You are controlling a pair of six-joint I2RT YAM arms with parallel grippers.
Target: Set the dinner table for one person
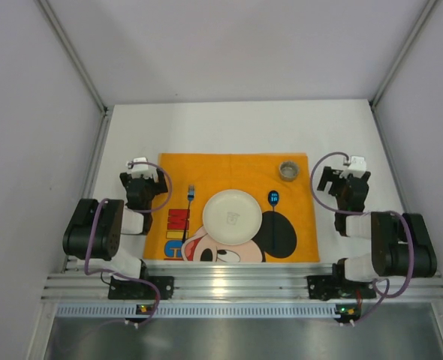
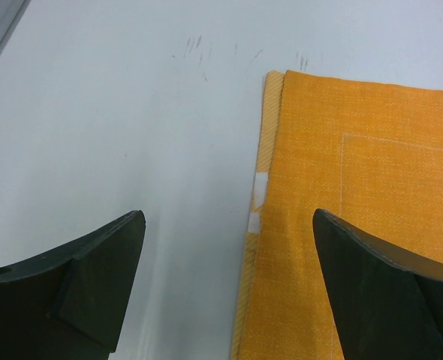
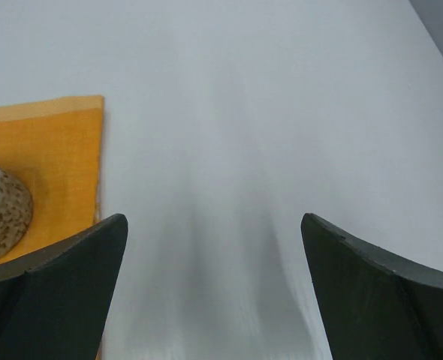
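Your left gripper (image 2: 227,217) stands wide, holding nothing, over the left edge of the orange cloth placemat (image 2: 357,187); your right gripper (image 3: 212,219) is wide too. Both hang above the large white matte tabletop (image 1: 229,127).

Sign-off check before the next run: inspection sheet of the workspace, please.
Surface: white dinner table, orange cartoon-mouse placemat lying flat on it.
Job's things: white plate centred on the placemat; fork to its left, spoon to its right, speckled cup at the far right corner.
Clutter: nothing seen.
Grippers: left gripper and right gripper flank the placemat, jaws open, empty.
Cables: purple cables loop off both arms.
Surroundings: aluminium rail at near edge; plain enclosure walls.
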